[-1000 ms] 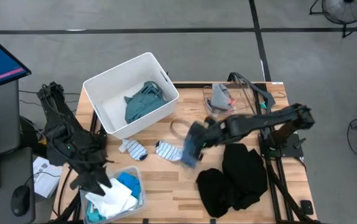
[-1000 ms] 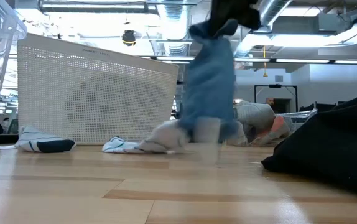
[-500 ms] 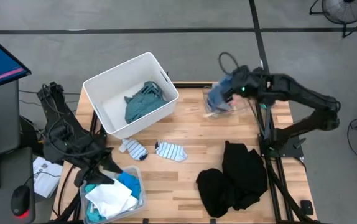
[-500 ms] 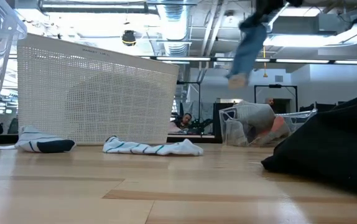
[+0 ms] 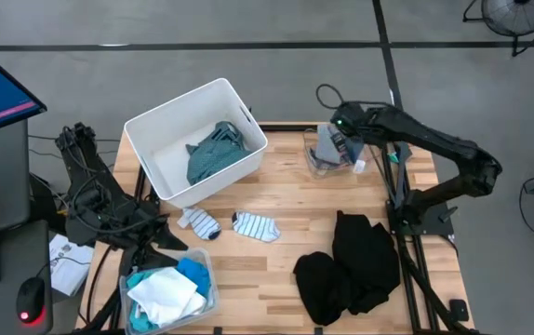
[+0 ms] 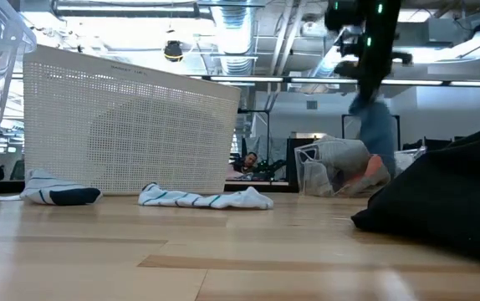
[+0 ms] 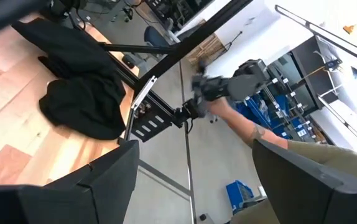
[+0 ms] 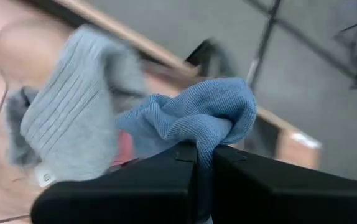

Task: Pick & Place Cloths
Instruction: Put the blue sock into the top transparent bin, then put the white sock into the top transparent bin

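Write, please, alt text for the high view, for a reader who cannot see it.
The right pincer, shut on a blue cloth, hangs over a clear tub at the table's far edge. The left pincer waits open near a tub of cloths; two socks lie beside the white bin.

Two dark fingers (image 7: 113,180) of the left gripper (image 7: 194,177) standing wide apart, black clothes (image 7: 79,102) lying heaped on the wooden table (image 7: 4,168), a dark metal frame (image 7: 160,118) standing beyond its edge, a blurred person (image 7: 259,134) reaching toward dark equipment.
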Action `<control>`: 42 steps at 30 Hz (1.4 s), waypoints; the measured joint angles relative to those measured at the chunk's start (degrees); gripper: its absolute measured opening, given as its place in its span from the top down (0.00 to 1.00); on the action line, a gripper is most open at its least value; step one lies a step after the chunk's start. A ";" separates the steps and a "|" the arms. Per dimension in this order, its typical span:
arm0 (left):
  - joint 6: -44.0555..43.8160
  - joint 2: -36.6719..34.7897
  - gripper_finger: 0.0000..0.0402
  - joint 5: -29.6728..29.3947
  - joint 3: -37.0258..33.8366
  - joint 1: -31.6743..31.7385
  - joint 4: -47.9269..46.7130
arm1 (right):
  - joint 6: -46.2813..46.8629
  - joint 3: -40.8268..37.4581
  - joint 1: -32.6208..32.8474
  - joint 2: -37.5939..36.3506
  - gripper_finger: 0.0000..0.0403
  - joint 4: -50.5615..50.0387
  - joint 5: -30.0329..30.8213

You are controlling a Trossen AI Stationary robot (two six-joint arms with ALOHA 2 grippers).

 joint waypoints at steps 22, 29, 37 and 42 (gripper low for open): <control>0.07 3.09 0.26 -1.35 0.00 0.01 -0.01 | -0.97 -8.38 -4.92 -0.21 0.35 8.20 -19.65; 12.83 3.89 0.26 -4.00 0.02 4.07 -0.51 | 0.92 2.51 3.61 -5.22 0.32 7.15 -22.21; 11.40 8.39 0.29 0.96 0.02 20.35 -4.11 | 10.69 5.95 20.96 -8.04 0.32 7.18 -21.59; 4.39 14.87 0.34 26.86 0.09 36.11 -0.99 | 16.67 5.80 29.32 -7.93 0.32 7.12 -21.28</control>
